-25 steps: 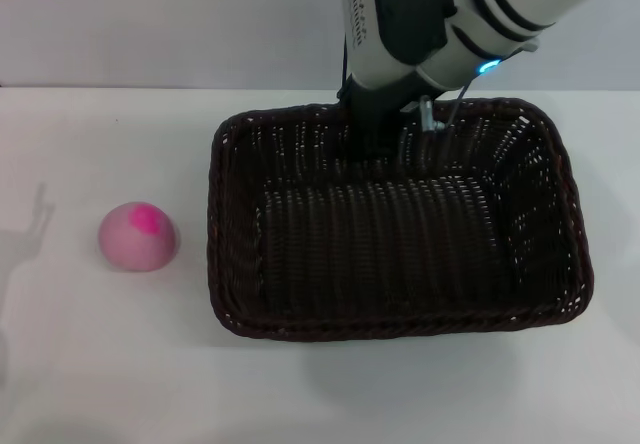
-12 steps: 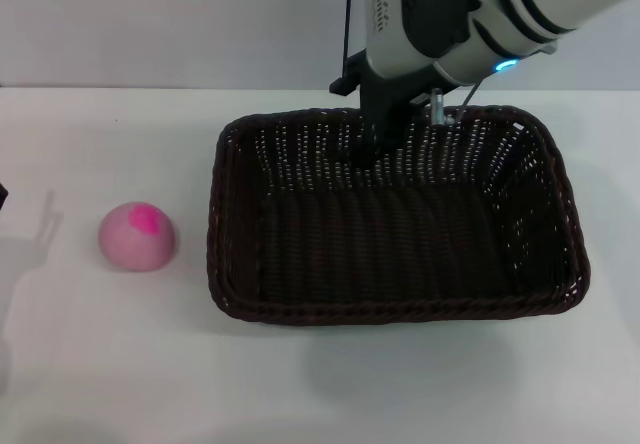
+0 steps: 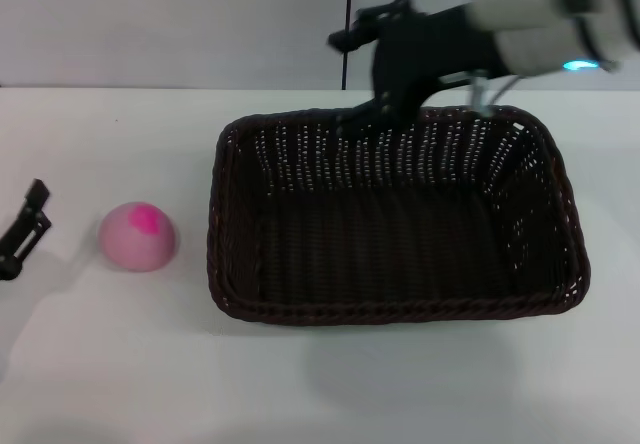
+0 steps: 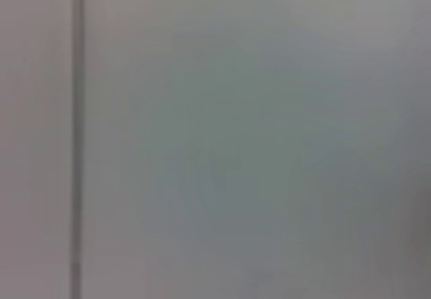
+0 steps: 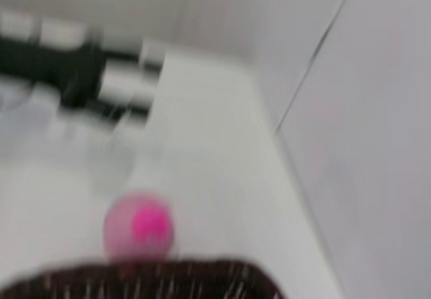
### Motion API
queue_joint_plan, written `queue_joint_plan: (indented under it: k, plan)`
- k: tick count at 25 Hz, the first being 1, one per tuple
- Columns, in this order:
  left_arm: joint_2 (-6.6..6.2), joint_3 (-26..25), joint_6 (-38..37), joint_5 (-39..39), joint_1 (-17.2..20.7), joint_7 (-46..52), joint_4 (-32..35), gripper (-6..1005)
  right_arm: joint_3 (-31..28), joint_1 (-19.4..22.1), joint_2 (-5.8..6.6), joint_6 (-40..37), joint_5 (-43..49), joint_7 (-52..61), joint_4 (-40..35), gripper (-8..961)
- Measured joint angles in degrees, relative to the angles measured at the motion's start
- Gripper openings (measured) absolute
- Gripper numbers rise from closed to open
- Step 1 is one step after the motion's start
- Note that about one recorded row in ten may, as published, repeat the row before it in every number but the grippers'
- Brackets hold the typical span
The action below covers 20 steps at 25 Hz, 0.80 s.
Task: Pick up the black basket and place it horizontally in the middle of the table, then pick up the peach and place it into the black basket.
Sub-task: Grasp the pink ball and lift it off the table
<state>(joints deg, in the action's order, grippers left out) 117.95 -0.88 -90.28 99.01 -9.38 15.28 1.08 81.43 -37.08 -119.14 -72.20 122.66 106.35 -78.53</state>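
The black basket (image 3: 395,219) lies flat on the white table (image 3: 120,364), long side across, right of centre. My right gripper (image 3: 358,74) is above and just behind the basket's far rim, open, holding nothing and blurred by motion. The peach (image 3: 137,236) sits on the table left of the basket, magenta blotch up. It also shows in the right wrist view (image 5: 138,226), beyond the basket's rim (image 5: 141,280). My left gripper (image 3: 24,230) shows at the left edge, just left of the peach. The left wrist view shows only wall.
A grey wall (image 3: 170,24) with a dark vertical seam stands behind the table's far edge. In the right wrist view the left arm (image 5: 81,70) shows as a blur beyond the peach. Bare tabletop lies in front of the basket and peach.
My right gripper has let go of the basket's far rim and drawn up and back. The basket has settled flat. My left gripper has come into view at the left edge.
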Motion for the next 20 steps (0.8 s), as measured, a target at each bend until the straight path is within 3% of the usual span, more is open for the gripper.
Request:
queue_joint_plan:
  k: [1,2,3,4,5,7,8,9,10,11,13,14,17,18,19,20]
  plan:
    - [-0.01,5.8,-1.3,0.0,0.0,8.4,6.0,751,-1.3,6.0,-0.13,1.0,-5.8,-0.5,-5.0,827]
    - [-0.01,5.8,-1.3,0.0,0.0,8.4,6.0,751,-1.9,8.2,-0.25,1.4,-8.0,-0.9,-6.2,827]
    - [-0.02,11.2,-2.1,0.0,0.1,15.9,11.4,750,-2.6,10.7,-0.36,1.9,-10.9,-1.5,-7.4,827]
    - [-0.02,11.2,-2.1,0.0,0.1,15.9,11.4,750,-2.6,10.7,-0.36,1.9,-10.9,-1.5,-7.4,827]
    - [0.0,13.3,-2.2,0.0,0.3,18.6,13.2,749,-4.7,15.3,-0.48,2.2,-17.6,-3.4,-8.0,827]
    - [-0.01,19.3,-2.4,0.0,0.5,24.9,18.4,748,-5.7,17.1,-0.51,2.2,-20.6,-4.4,-7.7,827]
    - [-0.01,23.2,-2.3,0.4,0.6,28.5,21.7,747,-7.5,21.0,-0.44,1.9,-28.8,-7.8,-5.6,827]
    - [-0.01,23.2,-2.3,0.4,0.6,28.5,21.7,747,-7.5,21.0,-0.44,1.9,-28.8,-7.8,-5.6,827]
    - [-0.01,24.8,-2.0,1.0,0.6,30.1,23.2,746,-8.7,24.4,-0.3,1.3,-37.3,-12.4,-2.6,826]
    - [0.0,25.8,-1.8,1.6,0.4,30.9,24.1,746,-8.7,24.4,-0.3,1.3,-37.3,-12.4,-2.6,826]
    - [0.09,26.7,-0.4,3.2,-0.6,31.4,25.1,745,-9.3,29.2,-0.17,-1.6,-51.9,-23.8,3.9,827]
    - [0.09,26.7,-0.4,3.2,-0.6,31.4,25.1,744,-9.3,29.2,-0.17,-1.6,-51.9,-23.8,3.9,827]
    - [0.34,27.1,2.4,3.6,-1.8,30.7,24.5,742,-9.2,32.5,-0.16,-6.6,-65.1,-35.7,11.6,827]
    - [0.44,27.5,4.4,3.6,-2.6,30.0,23.7,742,-9.5,33.1,-0.15,-10.7,-72.0,-41.2,17.9,827]
    - [0.44,27.5,4.4,3.6,-2.6,30.0,23.7,741,-9.5,33.1,-0.15,-10.7,-72.0,-41.2,17.9,827]
    - [0.47,27.7,5.4,3.6,-3.0,29.5,23.2,741,-10.3,32.8,-0.07,-14.6,-76.5,-44.4,23.6,827]
